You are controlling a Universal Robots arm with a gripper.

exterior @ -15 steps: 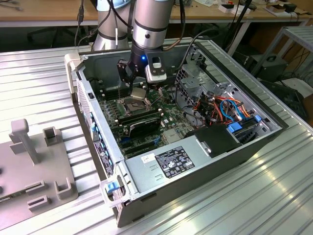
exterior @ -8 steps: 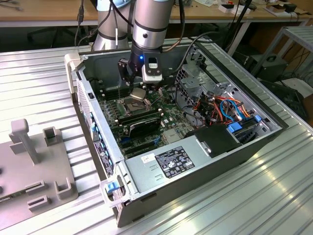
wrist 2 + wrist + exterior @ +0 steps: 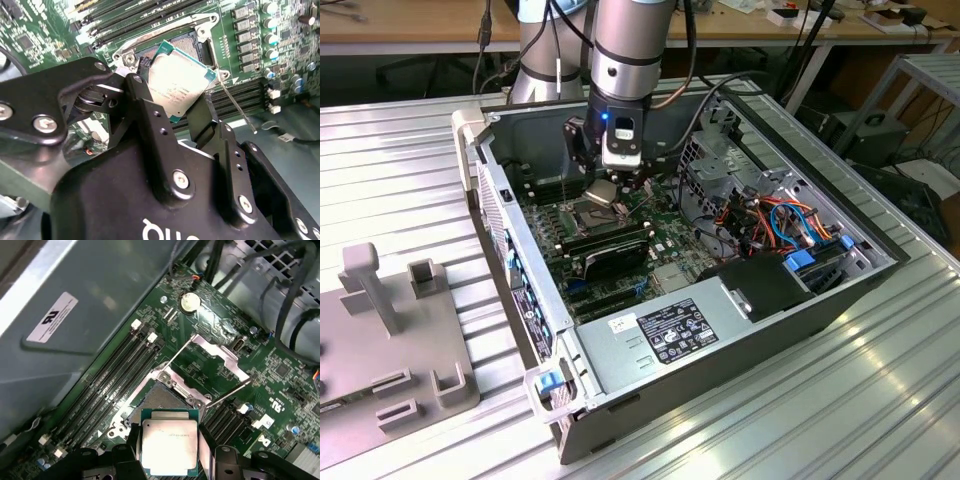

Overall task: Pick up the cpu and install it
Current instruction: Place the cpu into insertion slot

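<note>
We saw the arm [image 3: 630, 50] pointing straight down into the open case [image 3: 510, 225]. Its gripper [image 3: 175, 106] was clamped on the cpu [image 3: 177, 85], which hung tilted between the fingers [image 3: 150, 112], just above the open socket [image 3: 162, 397]. The case sat on a ribbed metal table [image 3: 840, 400], with a wooden desk [image 3: 420, 25] behind.

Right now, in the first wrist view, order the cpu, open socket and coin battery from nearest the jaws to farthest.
1. cpu: held between the jaws.
2. open socket: on the board, just beyond the cpu.
3. coin battery: farthest, toward the board's far end.
</note>
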